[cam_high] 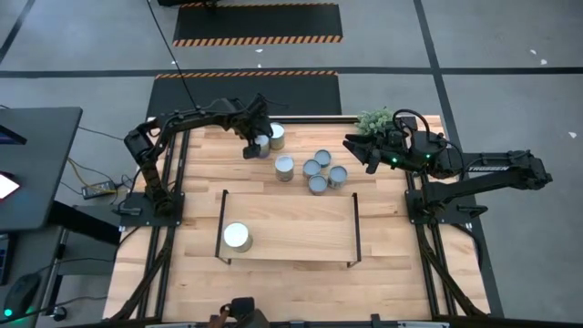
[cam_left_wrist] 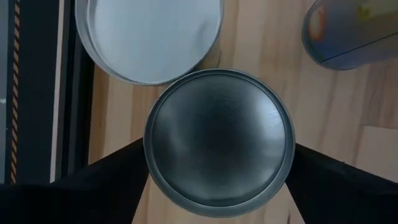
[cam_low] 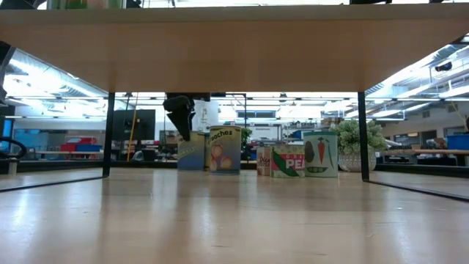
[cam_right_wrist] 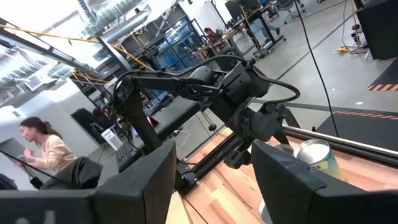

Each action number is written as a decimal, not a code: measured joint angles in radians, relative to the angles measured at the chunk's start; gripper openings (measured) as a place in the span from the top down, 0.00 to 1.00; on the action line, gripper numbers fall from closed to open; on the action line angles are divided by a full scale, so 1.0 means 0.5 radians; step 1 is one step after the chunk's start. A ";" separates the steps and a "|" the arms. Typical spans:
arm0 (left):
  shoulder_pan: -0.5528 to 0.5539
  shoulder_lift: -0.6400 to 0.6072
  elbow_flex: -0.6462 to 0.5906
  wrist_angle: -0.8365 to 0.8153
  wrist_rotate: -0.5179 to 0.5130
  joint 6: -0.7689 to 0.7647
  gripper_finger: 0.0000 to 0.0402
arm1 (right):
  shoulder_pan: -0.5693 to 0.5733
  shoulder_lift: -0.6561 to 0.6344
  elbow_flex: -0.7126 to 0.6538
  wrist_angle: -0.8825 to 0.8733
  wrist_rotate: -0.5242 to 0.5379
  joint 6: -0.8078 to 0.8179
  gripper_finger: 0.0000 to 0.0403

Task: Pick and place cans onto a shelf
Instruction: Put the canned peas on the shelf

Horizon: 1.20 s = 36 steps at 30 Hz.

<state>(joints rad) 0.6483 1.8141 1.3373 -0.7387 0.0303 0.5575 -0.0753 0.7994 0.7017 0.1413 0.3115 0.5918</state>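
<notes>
Left tool (cam_high: pixel 254 146) stands wide around a grey can (cam_left_wrist: pixel 219 142); stiff, smooth metal, best gripped across its round sides.

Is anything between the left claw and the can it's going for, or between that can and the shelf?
Nothing visible. The left claw is open, its fingers either side of the bluish-grey can. A pale can stands just behind. The tabletop toward the shelf looks free.
</notes>
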 joint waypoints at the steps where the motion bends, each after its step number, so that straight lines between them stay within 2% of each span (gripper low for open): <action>1: -0.004 0.000 0.000 -0.001 0.002 -0.001 0.16 | 0.000 0.000 0.000 0.000 0.000 0.008 0.46; 5: -0.005 -0.002 0.001 -0.009 0.006 -0.006 0.22 | 0.000 0.000 0.000 0.000 0.000 0.015 0.46; 13: -0.005 -0.021 0.004 -0.050 -0.002 -0.092 0.22 | 0.000 0.000 0.000 -0.002 0.000 0.015 0.46; 18: -0.011 -0.083 0.052 -0.229 -0.002 -0.124 0.23 | 0.000 0.000 0.000 -0.010 0.001 0.005 0.46; 28: -0.088 -0.255 0.167 -0.513 -0.021 -0.404 0.25 | 0.000 -0.001 0.000 -0.010 0.001 -0.017 0.46; 34: -0.155 -0.363 0.182 -0.544 -0.020 -0.447 0.28 | 0.000 -0.001 0.000 -0.004 0.001 -0.024 0.46; 36: -0.149 -0.357 0.158 -0.478 -0.015 -0.362 0.28 | 0.000 -0.001 0.000 0.005 0.000 -0.027 0.46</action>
<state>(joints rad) 0.5736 1.6356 1.4162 -0.9775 0.0227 0.3763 -0.0753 0.7991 0.7017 0.1438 0.3116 0.5784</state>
